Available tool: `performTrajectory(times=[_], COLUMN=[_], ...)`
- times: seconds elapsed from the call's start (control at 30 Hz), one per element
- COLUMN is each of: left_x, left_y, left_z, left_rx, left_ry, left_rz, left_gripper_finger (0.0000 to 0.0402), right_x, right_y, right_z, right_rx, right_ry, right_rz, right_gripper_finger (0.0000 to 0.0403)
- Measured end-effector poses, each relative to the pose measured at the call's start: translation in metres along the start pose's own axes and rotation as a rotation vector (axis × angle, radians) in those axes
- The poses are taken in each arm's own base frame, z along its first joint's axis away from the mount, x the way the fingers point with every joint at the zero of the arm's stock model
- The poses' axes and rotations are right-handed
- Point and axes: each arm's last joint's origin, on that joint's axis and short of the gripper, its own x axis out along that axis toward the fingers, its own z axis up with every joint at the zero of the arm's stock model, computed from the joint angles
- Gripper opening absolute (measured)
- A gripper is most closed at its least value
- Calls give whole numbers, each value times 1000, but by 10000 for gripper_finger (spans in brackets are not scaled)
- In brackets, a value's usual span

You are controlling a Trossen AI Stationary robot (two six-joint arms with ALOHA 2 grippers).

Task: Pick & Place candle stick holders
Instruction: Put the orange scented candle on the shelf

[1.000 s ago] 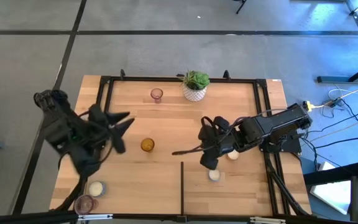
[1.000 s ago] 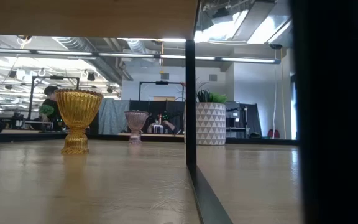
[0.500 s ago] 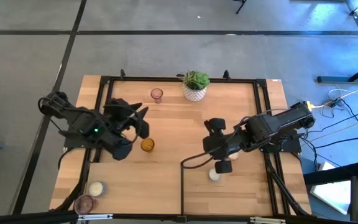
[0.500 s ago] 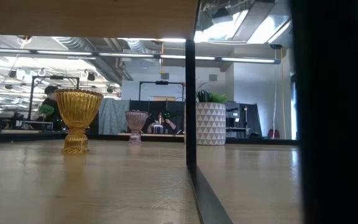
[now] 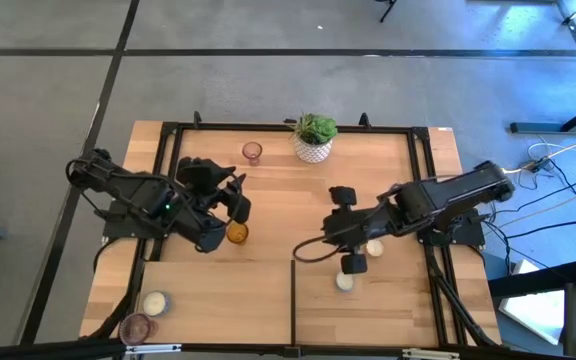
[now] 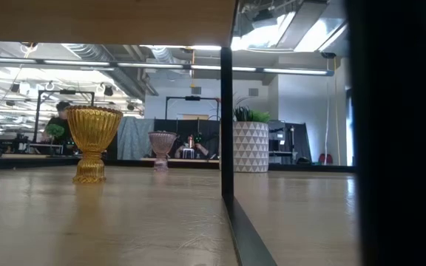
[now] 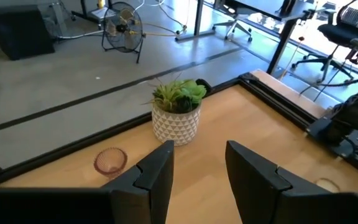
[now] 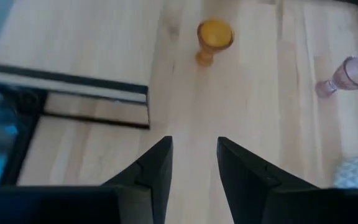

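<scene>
The amber candle stick holder (image 5: 236,232) stands upright on its foot at the table's middle left, also in the low view (image 6: 93,140) and right wrist view (image 8: 214,35). My left gripper (image 5: 234,196) hangs open just beyond it, pointing at the plant pot (image 7: 176,116); nothing is between its fingers (image 7: 197,155). A pink holder (image 5: 252,151) stands near the far edge. My right gripper (image 5: 331,232) hovers open and empty (image 8: 193,146) at mid-table, aimed toward the amber holder. Two white holders (image 5: 344,281) (image 5: 374,248) sit beside it. One white (image 5: 155,301) and one pink holder (image 5: 136,326) stand at the near left corner.
A white pot with a green plant (image 5: 314,138) stands at the far edge's middle. A black divider strip (image 5: 292,300) runs from the near edge toward mid-table, and a black frame (image 5: 173,128) borders the tabletop. Bare wood lies between the two arms.
My left gripper has swung toward the table's right edge, sinking a little, and now hangs by the amber holder, turned toward the plant pot. My right gripper has rolled about its own axis while staying in nearly the same place. No holder has moved.
</scene>
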Motion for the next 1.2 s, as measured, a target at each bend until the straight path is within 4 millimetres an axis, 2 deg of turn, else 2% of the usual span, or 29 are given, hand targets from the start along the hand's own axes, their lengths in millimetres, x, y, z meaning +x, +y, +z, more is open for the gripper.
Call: performTrajectory(times=[0.1,0.27,0.37,0.47,0.6,0.8,1.03,1.2], left_x=[3,10,18,28,38,43,44,47], left_y=[1,3,3,2,-1,-4,-5,-9], left_z=[1,4,8,13,20,26,24,21], left_rx=[0,-3,5,9,23,56,90,113], left_ry=[-1,7,40,69,81,62,54,56], left_rz=[12,37,45,37,9,-15,-6,2], left_gripper_finger=[141,141,141,141,141,141,141,141], right_x=[-1,-1,-5,-12,-16,-9,13,42], right_y=[-4,-1,5,6,-8,-26,-38,-43], right_z=[-21,-68,-91,-105,-125,-152,-170,-195], right_rx=[97,330,452,550,843,1068,1155,1181], right_ry=[-78,-227,-331,-374,-179,244,460,601], right_rz=[15,60,23,-45,-120,-156,-181,-117], right_gripper_finger=[131,131,131,131,131,132,132,132])
